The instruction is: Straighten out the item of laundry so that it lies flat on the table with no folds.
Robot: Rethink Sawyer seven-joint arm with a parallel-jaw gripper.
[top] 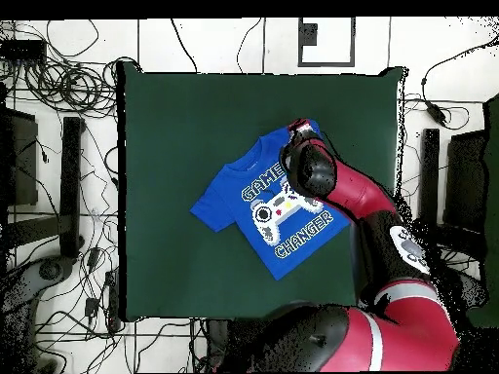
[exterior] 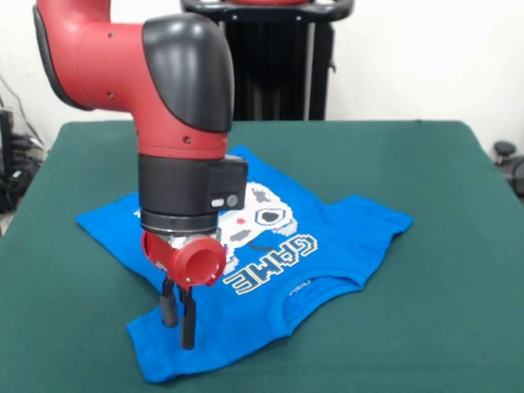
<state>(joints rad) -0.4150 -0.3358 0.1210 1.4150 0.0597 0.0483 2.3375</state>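
The blue T-shirt (exterior: 344, 233) lies print side up in the middle of the green table (exterior: 426, 327), collar towards the near edge, with the white "GAME" lettering and controller graphic showing. The arm hides its left middle. My gripper (exterior: 178, 327) hangs tilted over the shirt's near left sleeve. Its two black fingers (exterior: 188, 323) stand slightly apart with nothing between them, their tips at or just above the cloth. In the overhead view the shirt (top: 255, 209) lies skewed on the table (top: 175, 127). The gripper (top: 297, 129) is at its upper right corner, mostly under the arm.
The black pedestal (exterior: 270, 57) stands at the table's far side. Cables (top: 58, 78) and dark equipment (top: 70, 185) lie on the floor around the table. Green tabletop surrounds the shirt on all sides.
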